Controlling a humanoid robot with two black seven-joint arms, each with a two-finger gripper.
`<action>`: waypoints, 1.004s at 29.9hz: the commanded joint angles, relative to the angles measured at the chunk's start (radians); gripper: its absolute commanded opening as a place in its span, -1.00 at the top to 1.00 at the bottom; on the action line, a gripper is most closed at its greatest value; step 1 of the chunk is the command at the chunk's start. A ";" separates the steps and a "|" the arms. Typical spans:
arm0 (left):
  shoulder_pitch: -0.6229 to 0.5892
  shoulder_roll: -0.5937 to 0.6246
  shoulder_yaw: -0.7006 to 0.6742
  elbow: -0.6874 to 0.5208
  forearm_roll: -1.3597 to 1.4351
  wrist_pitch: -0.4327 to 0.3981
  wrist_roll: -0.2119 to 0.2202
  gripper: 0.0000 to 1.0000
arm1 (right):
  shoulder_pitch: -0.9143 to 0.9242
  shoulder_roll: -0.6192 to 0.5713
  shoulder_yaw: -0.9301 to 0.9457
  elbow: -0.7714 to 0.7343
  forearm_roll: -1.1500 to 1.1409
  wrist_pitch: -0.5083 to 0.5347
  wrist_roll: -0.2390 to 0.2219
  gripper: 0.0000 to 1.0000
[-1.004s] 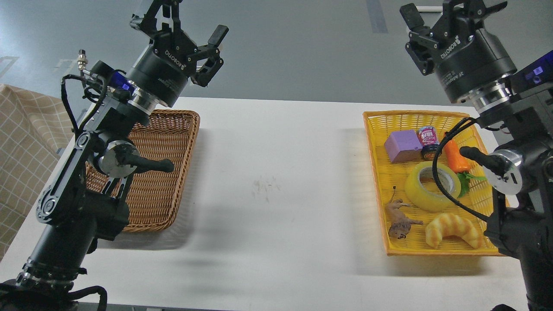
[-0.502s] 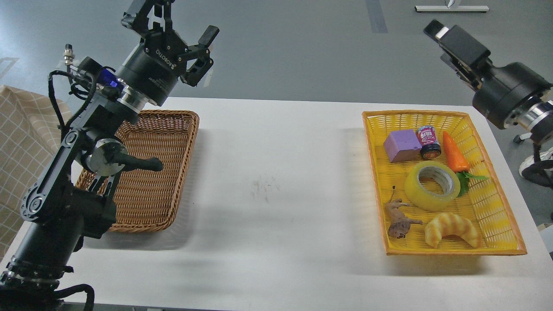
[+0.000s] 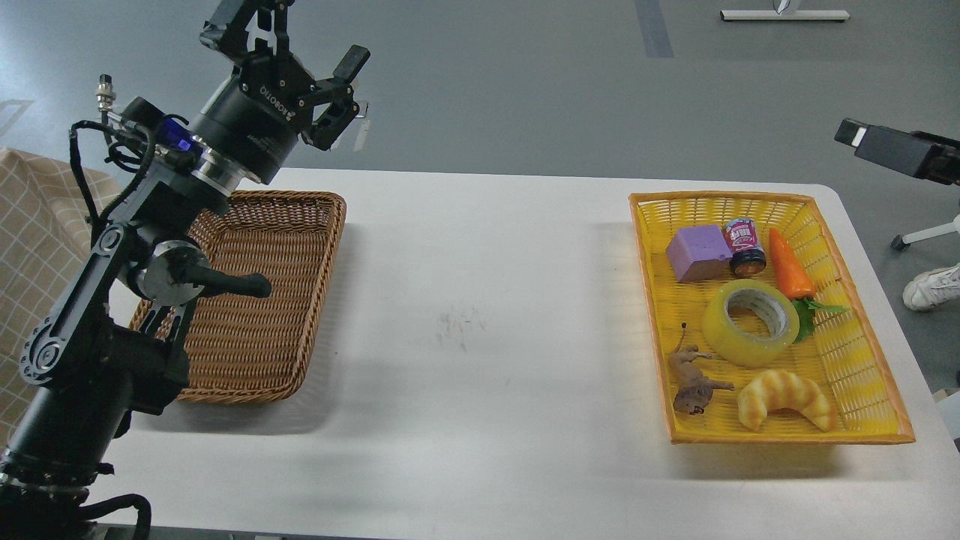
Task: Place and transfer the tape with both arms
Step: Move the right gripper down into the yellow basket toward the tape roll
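1. The tape (image 3: pixel 750 322) lies flat in the yellow basket (image 3: pixel 877 390), its core hole facing upward, so its axis stands roughly vertical. Nothing grips it.
2. Relative to the tape: the carrot toy (image 3: pixel 792 266) sits just beyond and to the right, the purple block (image 3: pixel 697 253) beyond and to the left, the croissant toy (image 3: pixel 785 399) just nearer me, and the animal figure (image 3: pixel 694 382) near-left.
3. My left gripper (image 3: pixel 289 52) is raised far to the left of the tape, above the far corner of the brown wicker basket (image 3: pixel 300 300). Its fingers are spread apart and hold nothing.
4. My right gripper (image 3: pixel 851 133) shows only as a dark tip at the right edge, beyond and to the right of the tape. I cannot tell whether its fingers are parted.
5. Judgement: the right arm is much the nearer to the tape, which lies toward me and leftward of its tip. A first pick would likely fall to that arm, descending over the rim.
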 commanded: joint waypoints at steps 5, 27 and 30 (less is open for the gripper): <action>0.004 0.007 -0.003 0.000 -0.001 0.000 0.000 -0.96 | -0.015 0.065 -0.051 -0.099 -0.092 0.000 0.006 -1.00; 0.044 -0.013 -0.020 -0.016 -0.001 0.008 -0.001 -0.96 | -0.103 0.263 -0.128 -0.220 -0.407 0.000 0.025 -0.97; 0.044 -0.017 -0.020 -0.016 -0.001 0.006 -0.001 -0.96 | -0.104 0.271 -0.130 -0.217 -0.407 0.000 0.028 -0.97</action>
